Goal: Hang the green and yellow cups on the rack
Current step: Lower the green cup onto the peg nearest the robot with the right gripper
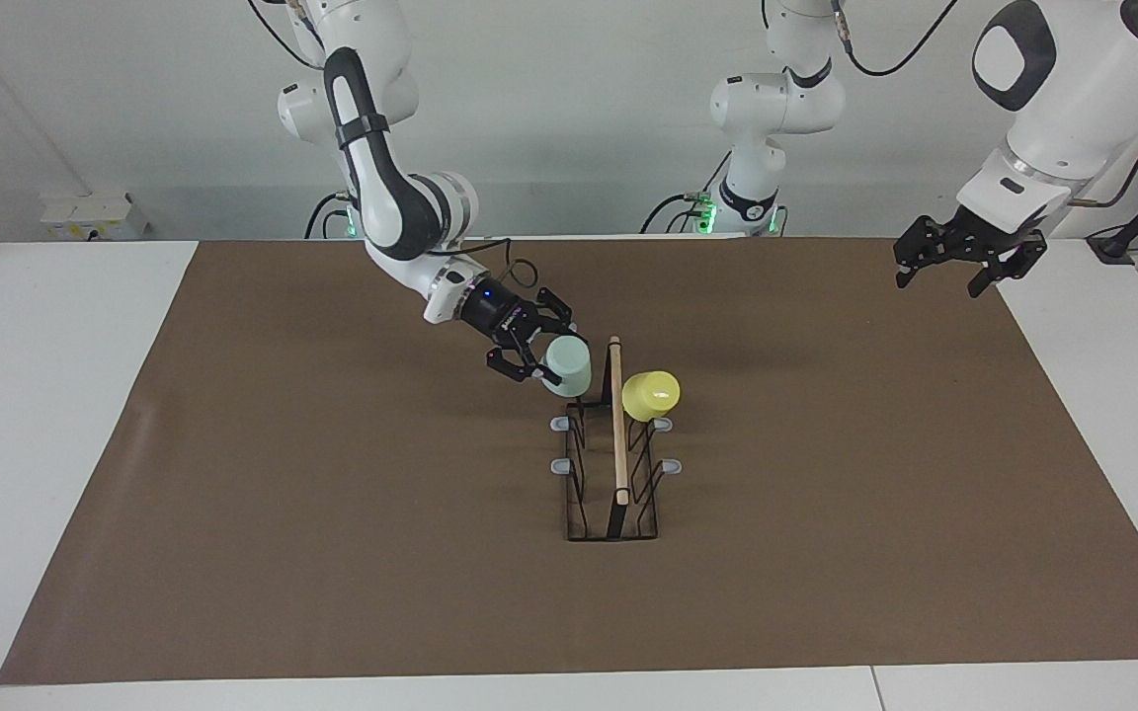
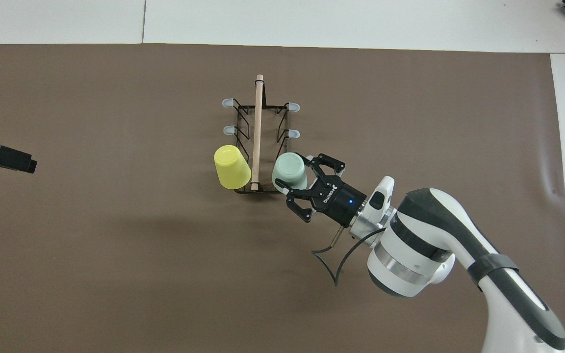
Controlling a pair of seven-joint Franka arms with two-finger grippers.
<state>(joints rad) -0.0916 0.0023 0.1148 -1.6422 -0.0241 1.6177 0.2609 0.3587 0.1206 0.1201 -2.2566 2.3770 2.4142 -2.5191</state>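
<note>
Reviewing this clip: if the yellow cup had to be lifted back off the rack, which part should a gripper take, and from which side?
Judging by its pose, the tapered side wall. The yellow cup hangs upturned on a prong of the rack, closed base up and tilted outward, on the left arm's side of the wooden rod. Approach from that open side, since the green cup and right gripper crowd the rod's right-arm side.

The right arm is reaching out low over the middle of the table, bent at the elbow. Its wrist is nearly level, and the right gripper (image 1: 541, 363) is squeezing tight. The left arm is waiting up high, with the left gripper (image 1: 964, 259) hanging wide apart.
</note>
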